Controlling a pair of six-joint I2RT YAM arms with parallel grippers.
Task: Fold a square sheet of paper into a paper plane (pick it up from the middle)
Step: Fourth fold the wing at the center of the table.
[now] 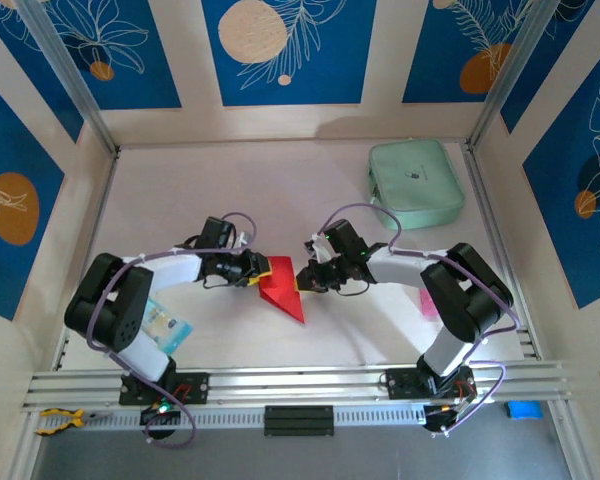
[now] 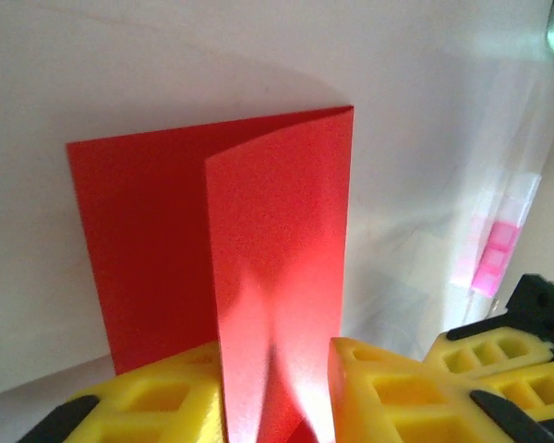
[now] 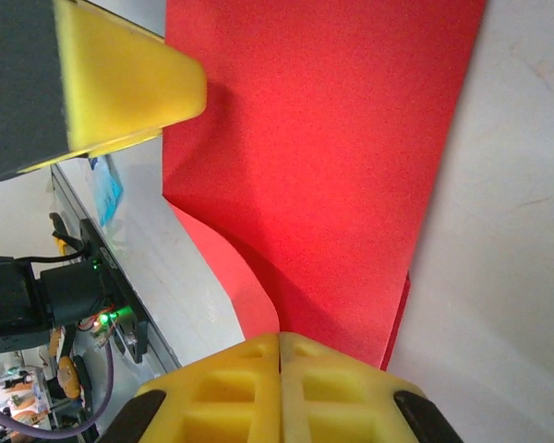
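Two hands flank the square sheet of paper (image 1: 283, 290) mid-frame: right hand (image 1: 306, 277) pinches its edge, left hand (image 1: 261, 269) gapes around a flap.

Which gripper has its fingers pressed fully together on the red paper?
The right gripper: its fingers meet with no gap at the paper's edge. The left gripper's fingers stand apart, a flap between them.

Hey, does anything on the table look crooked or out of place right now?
The red paper in the middle of the table looks askew: its upper flap bows up and covers only part of the layer beneath.
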